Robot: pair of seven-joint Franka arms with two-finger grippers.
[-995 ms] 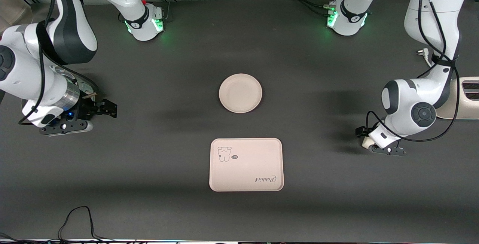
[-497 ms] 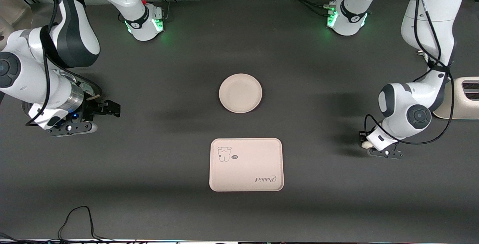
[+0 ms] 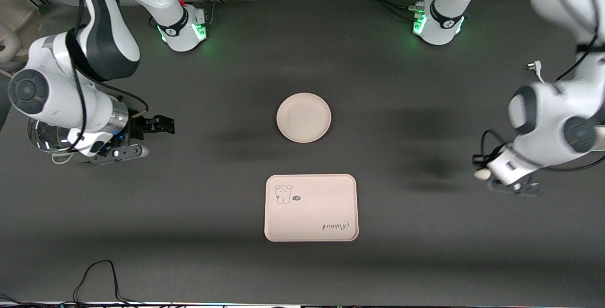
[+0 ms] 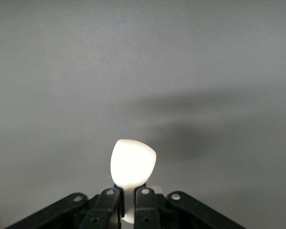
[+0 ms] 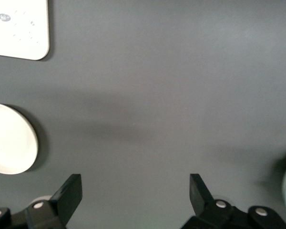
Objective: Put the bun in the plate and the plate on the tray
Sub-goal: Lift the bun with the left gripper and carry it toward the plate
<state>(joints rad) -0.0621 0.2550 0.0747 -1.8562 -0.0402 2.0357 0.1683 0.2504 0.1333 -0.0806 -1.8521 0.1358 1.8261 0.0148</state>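
Left gripper (image 4: 127,202) holds the bun (image 4: 132,163) in the air.

It pinches the bun over bare table toward the left arm's end. The right gripper (image 5: 136,195) hangs wide open at the right arm's end. The plate (image 3: 303,117) lies mid-table, and the tray (image 3: 311,207) sits nearer the camera.

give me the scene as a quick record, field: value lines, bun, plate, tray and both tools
bun: gripped by the left tool, lifted off the table
left tool: shut on the bun, over bare table toward the left arm's end
right tool: open, empty, over the table toward the right arm's end
plate: empty, on the table mid-way between the arms
tray: empty, nearer the front camera than the plate, apart from it
task: bun not yet in plate, plate not yet on tray
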